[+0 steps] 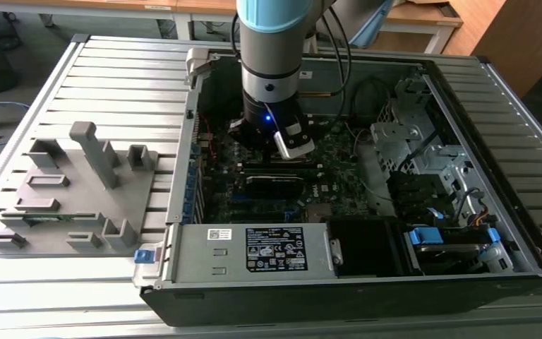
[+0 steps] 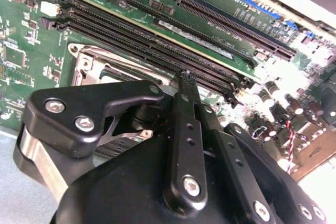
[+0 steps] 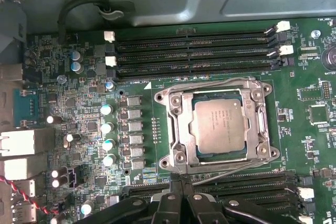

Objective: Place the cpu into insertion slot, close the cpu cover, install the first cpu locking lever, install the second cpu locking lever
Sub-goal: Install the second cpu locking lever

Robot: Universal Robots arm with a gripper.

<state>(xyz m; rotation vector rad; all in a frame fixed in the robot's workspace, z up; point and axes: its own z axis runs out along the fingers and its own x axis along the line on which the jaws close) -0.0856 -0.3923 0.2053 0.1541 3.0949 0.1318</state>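
In the first wrist view the cpu [image 3: 218,126], a flat grey-brown square, lies in the insertion slot [image 3: 212,167]. The silver cpu cover [image 3: 180,124] is down around it, its window framing the chip. Thin wire levers lie along two opposite sides of the socket, one [image 3: 210,83] by the memory slots and one [image 3: 231,168] on the gripper's side. My gripper [image 3: 181,180] is shut with nothing between its fingers, its tips close beside that second lever. In the second wrist view the gripper [image 2: 184,75] hangs over a socket corner [image 2: 86,61]. In the exterior view the gripper [image 1: 291,150] is inside the open computer case.
Long black memory slots [image 3: 194,51] flank the socket on both sides, with a row of capacitors [image 3: 107,127] beside it. The case walls, drive cage [image 1: 422,148] and power supply [image 1: 252,247] ring the board. A grey fixture tray [image 1: 73,191] lies at the exterior view's left.
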